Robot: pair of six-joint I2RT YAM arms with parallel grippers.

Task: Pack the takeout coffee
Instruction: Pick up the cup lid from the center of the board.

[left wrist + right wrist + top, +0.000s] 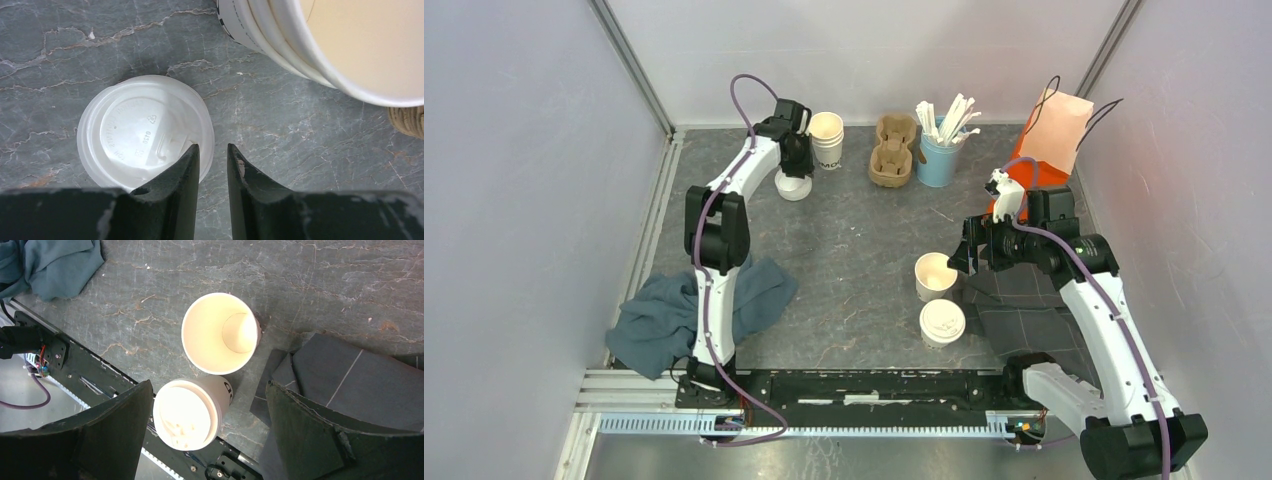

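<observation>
One cream paper cup capped with a white sip lid (942, 322) stands near the front edge; it also shows in the right wrist view (187, 412). A lidless cream cup (936, 275) stands just behind it, empty inside (220, 332). My right gripper (966, 255) hangs wide open and empty above the two cups (209, 387). My left gripper (796, 168) is at the far left, over a loose stack of white lids (145, 132). Its jaws (212, 147) stand a narrow gap apart at the stack's right rim and hold nothing.
A taller stack of lidless cups (826, 138) stands beside the lids. A cardboard cup carrier (894, 150), a blue cup of stir sticks (942, 150) and an orange paper bag (1054, 135) line the back. A blue cloth (664, 320) lies front left, a dark cloth (1024, 300) front right.
</observation>
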